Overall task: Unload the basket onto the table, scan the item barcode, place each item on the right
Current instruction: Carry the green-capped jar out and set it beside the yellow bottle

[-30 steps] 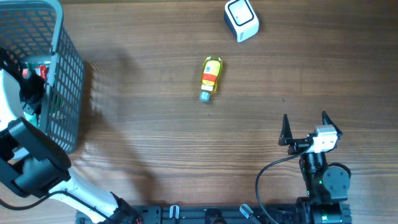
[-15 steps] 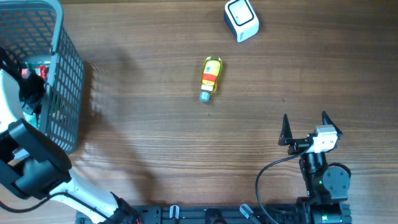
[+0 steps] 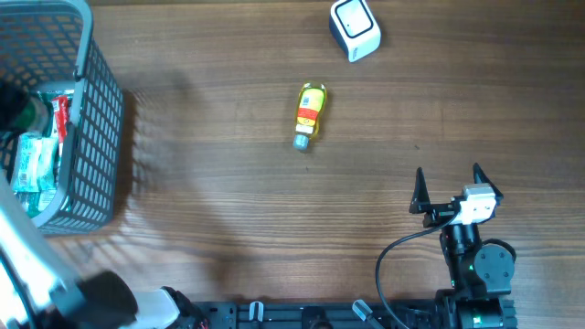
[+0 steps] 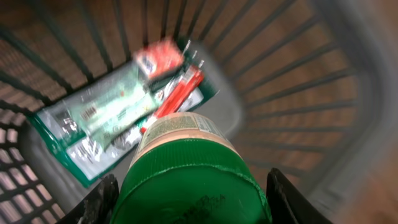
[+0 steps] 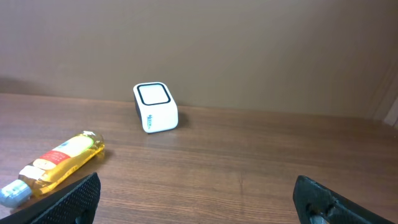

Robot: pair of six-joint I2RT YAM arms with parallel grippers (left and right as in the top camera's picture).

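Illegibly labelled green-lidded jar (image 4: 189,183), yellow bottle (image 3: 310,114)

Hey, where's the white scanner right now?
In the overhead view the white scanner stands near the far edge of the table, right of centre, just beyond and to the right of the yellow bottle lying mid-table.

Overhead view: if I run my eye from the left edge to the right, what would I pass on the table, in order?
First the grey mesh basket → yellow bottle lying on its side → white scanner → right claw, standing open.
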